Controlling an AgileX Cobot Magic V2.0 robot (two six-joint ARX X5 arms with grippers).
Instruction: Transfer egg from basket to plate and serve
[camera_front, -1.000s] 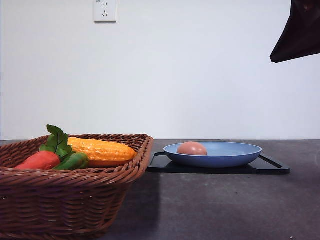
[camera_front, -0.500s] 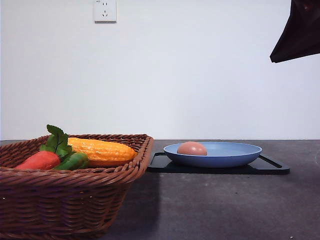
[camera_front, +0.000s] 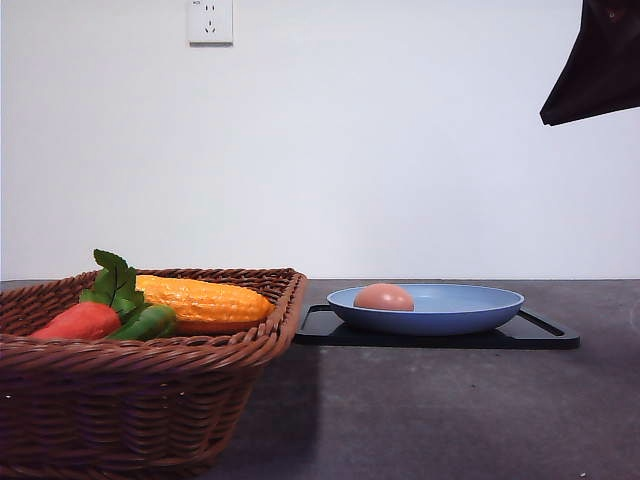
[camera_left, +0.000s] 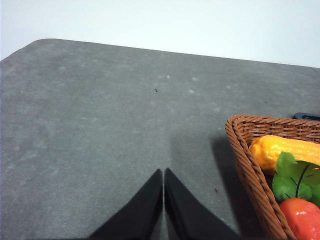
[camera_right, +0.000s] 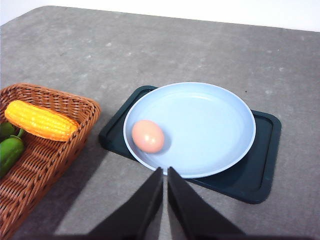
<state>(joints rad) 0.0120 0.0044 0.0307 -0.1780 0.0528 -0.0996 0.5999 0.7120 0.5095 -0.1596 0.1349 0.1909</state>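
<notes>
On plate (camera_right: 210, 125): egg (camera_right: 148, 135), near basket-side rim

You get bright, even light; the basket (camera_front: 150, 350) throws a soft shadow rightward on the table (camera_front: 450, 410), everything sharp.

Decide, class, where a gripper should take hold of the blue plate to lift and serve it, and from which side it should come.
Grip the raised rim of the plate on the side away from the basket. The egg lies near the basket-side edge, so the far rim is bare. The plate sits on a black tray, so a jaw likely must slip under the rim's overhang.
</notes>
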